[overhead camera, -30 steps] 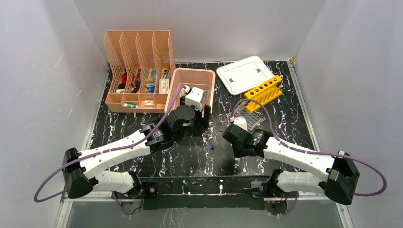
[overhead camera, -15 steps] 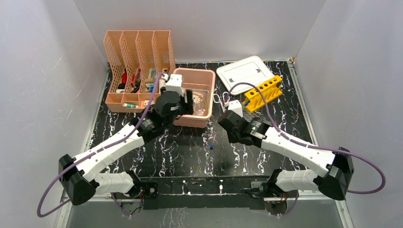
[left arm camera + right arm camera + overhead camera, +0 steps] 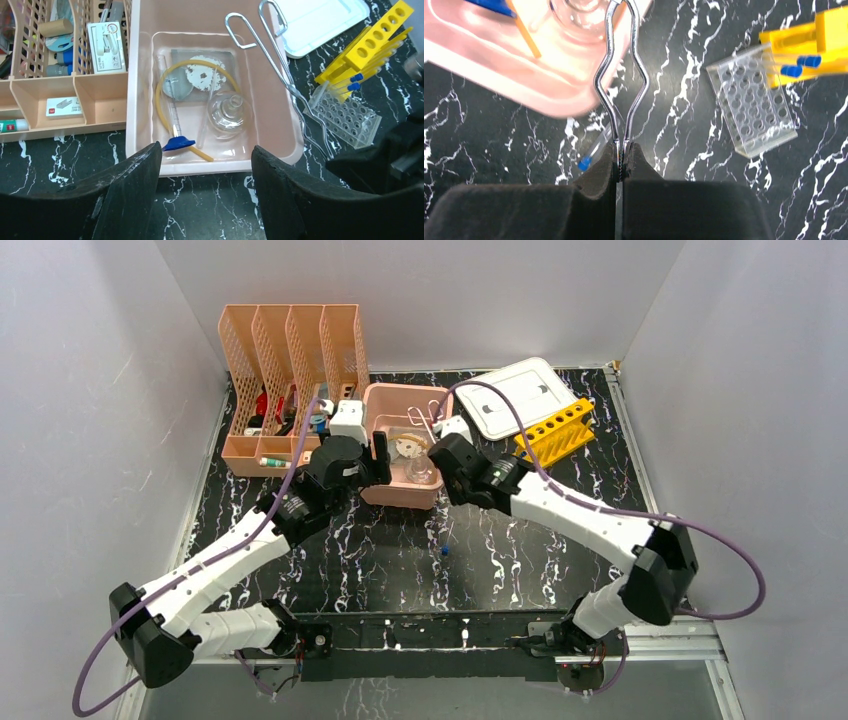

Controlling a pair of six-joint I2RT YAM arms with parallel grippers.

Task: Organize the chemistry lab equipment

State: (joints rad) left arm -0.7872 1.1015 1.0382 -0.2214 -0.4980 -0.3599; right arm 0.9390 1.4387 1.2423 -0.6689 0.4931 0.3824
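Observation:
My right gripper (image 3: 438,447) (image 3: 620,154) is shut on the metal tweezers (image 3: 597,81), whose looped end reaches over the right rim of the pink tub (image 3: 432,398). The tweezers (image 3: 289,86) also show in the left wrist view. In the tub lie a yellow rubber tube (image 3: 159,102), a clear glass dish (image 3: 227,112), a measuring cylinder with a blue foot (image 3: 178,144) and a glass pipette. My left gripper (image 3: 377,457) (image 3: 205,160) is open and empty above the tub's left rim. The clear tube rack (image 3: 751,102) and the yellow tube rack (image 3: 553,430) stand to the right.
A small clear tube with a blue cap (image 3: 443,551) (image 3: 594,150) lies on the black marbled table in front of the tub. The peach mesh file holder (image 3: 290,390) stands at the back left. The white lid (image 3: 510,395) lies at the back right.
My right gripper has carried the tweezers left and back, from beside the clear rack to the tub's right rim. My left gripper has moved left from over the tub to its left rim.

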